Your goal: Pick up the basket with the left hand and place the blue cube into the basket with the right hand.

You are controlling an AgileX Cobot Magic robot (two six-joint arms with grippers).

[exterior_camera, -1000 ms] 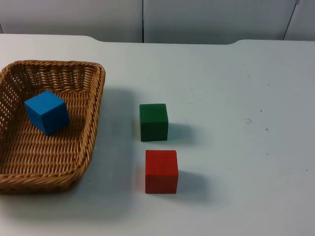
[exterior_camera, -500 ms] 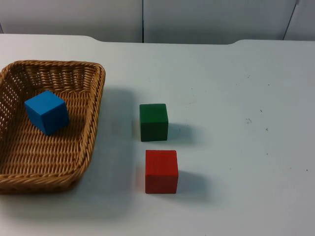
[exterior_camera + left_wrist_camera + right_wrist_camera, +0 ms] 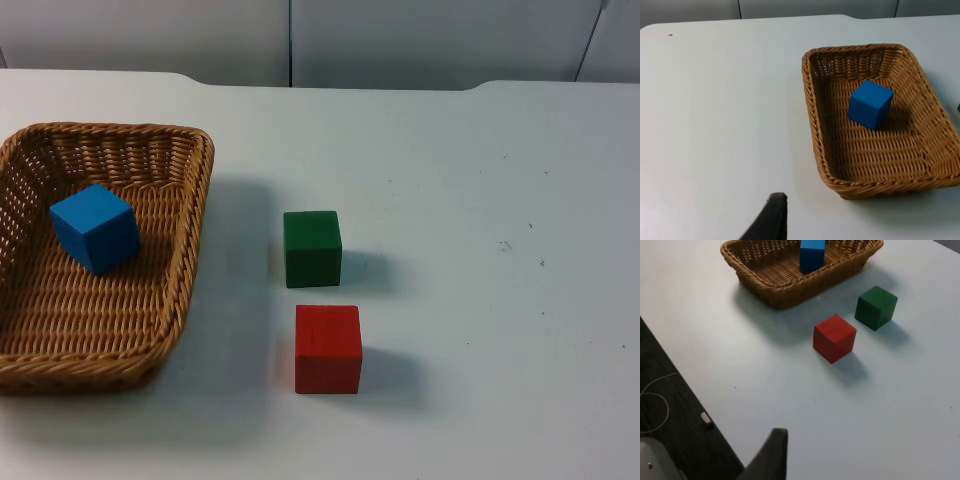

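White counter (image 3: 480, 180), and the blue cube (image 3: 95, 227) sits inside the basket (image 3: 195, 215). Task looks finished; both arms wait back, left gripper (image 3: 771, 220) and right gripper (image 3: 771, 455), finger state impossible to tell.

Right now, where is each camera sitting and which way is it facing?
Top: fixed above the table, looking down and forward at the basket, blue cube, green cube and red cube; no arm in it.
Left wrist: on the left arm, facing the basket; one black fingertip.
Right wrist: on the right arm, facing all three cubes and the basket; one fingertip.
All three share basket and blue cube.
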